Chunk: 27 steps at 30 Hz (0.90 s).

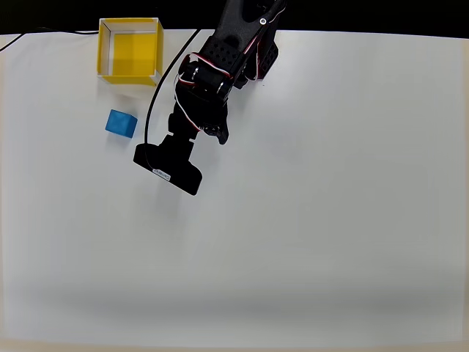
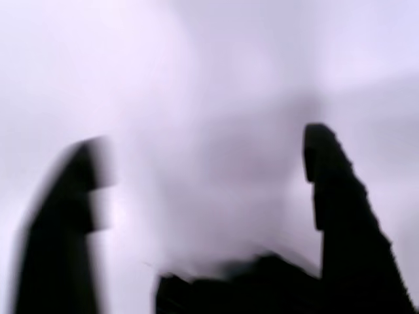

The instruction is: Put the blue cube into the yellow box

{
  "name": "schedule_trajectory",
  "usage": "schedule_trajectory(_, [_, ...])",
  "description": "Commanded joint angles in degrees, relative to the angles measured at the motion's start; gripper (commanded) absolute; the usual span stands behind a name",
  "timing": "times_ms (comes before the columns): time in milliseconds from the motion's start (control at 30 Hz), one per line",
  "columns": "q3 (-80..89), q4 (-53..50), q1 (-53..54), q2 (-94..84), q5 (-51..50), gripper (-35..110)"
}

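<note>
End effector [image 2: 209,170] spread, empty, above the white counter [image 1: 330,220].
Cube [image 1: 121,123] sits just below the box [image 1: 130,50], apart.

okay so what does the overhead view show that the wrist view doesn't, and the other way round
Overhead alone: the small matte blue cube lying on the white table just below the square open-topped yellow box, apart from it, with the black arm to their right. Wrist alone: the gripper from close up, its two dark fingers spread wide with nothing between them, blurred. Both share the pale table surface.
</note>
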State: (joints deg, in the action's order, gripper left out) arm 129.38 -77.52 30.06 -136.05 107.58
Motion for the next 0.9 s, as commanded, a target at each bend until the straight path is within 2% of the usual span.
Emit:
schedule_trajectory(0, [-19.86,-2.90,7.47,11.51,8.53,49])
schedule_trajectory(100, [-29.53,-4.04,11.87,19.60,11.34,52])
schedule_trajectory(267, [-39.29,-1.76,17.58,28.56,9.67,52])
schedule_trajectory(433, [-41.57,2.99,23.82,32.26,11.07,52])
schedule_trajectory(867, [-44.03,5.71,35.42,42.28,18.02,61])
